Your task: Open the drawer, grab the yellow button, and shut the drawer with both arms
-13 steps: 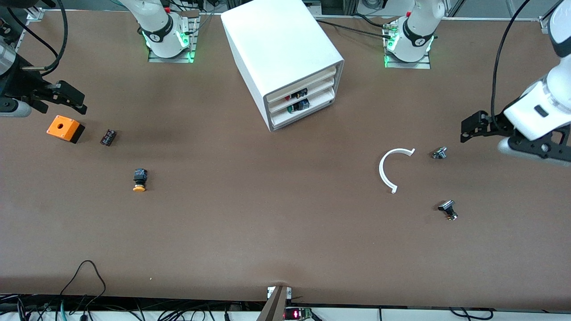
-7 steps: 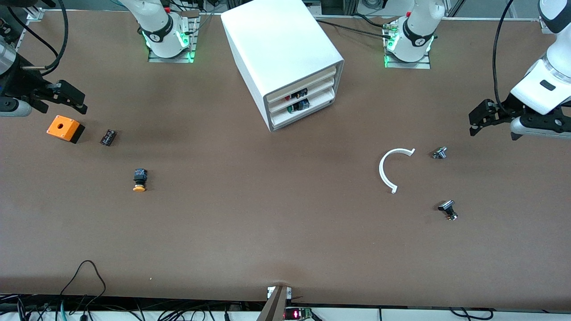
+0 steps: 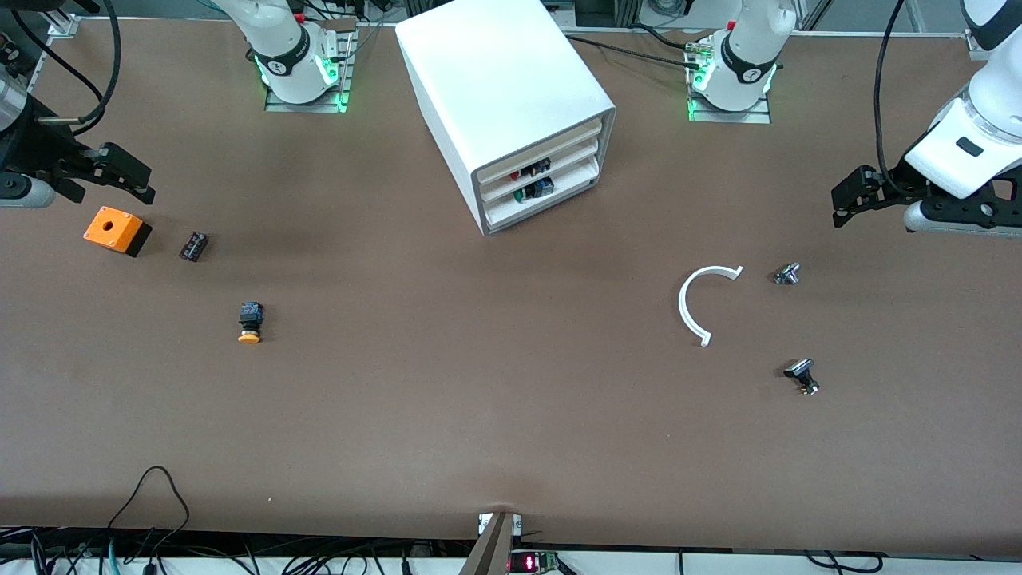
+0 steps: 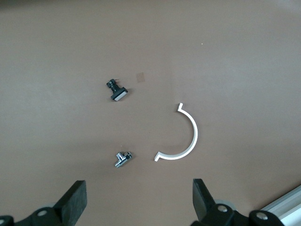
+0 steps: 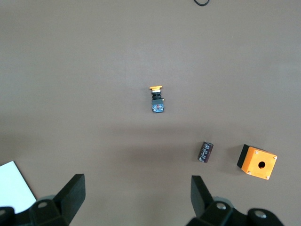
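The white cabinet (image 3: 503, 72) stands between the two arm bases. Its top drawer (image 3: 571, 137) sits pushed in, like the two below it. The button (image 3: 249, 323), with an orange cap and a black body, lies on its side on the table toward the right arm's end; the right wrist view shows the button (image 5: 157, 99) with a blue bit. My right gripper (image 3: 145, 182) hangs open and empty over the table by the orange box, its fingers (image 5: 73, 195) wide apart. My left gripper (image 3: 838, 208) hangs open and empty at the left arm's end, fingers (image 4: 75, 200) spread.
An orange box with a hole (image 3: 116, 230) and a small dark cylinder (image 3: 193, 245) lie near the right gripper. A white C-shaped piece (image 3: 695, 303), a silver part (image 3: 786, 274) and a black part (image 3: 801, 375) lie near the left gripper. Small parts show in the cabinet front.
The left arm has swung back toward its base, carrying its open gripper a little toward the bases. The right arm and the objects have not moved.
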Controlling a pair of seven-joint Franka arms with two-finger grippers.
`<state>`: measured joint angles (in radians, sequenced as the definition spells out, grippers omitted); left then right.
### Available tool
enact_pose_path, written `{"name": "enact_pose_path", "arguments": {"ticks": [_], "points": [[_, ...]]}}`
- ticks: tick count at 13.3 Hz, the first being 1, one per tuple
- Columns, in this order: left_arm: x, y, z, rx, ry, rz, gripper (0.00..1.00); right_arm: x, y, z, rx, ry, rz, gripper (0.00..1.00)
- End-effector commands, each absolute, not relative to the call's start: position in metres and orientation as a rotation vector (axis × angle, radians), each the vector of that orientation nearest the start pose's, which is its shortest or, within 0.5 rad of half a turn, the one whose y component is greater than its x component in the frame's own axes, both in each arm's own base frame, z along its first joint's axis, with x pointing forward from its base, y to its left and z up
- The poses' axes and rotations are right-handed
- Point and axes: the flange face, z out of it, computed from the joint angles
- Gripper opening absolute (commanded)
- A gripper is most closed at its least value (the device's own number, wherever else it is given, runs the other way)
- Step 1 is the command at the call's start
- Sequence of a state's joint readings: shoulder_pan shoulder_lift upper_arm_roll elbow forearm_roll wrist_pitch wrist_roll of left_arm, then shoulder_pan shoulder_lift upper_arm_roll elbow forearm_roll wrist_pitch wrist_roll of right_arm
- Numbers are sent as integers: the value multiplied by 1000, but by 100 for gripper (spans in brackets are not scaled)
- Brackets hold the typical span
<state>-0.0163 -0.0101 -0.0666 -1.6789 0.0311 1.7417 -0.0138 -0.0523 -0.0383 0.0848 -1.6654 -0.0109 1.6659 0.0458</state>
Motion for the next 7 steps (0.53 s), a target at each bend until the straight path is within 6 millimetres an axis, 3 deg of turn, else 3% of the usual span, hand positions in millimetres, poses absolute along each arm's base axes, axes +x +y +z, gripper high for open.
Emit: {"name": "enact_pose_path", "arguments": {"ticks": [1,7], "points": [[570,-50,602,-3125,108,-109,99,548,17,618,-3167,3,-67,99],[568,-51,600,-3126,110,-78,99,549,18,626,-3160,-13,-93,99]]}}
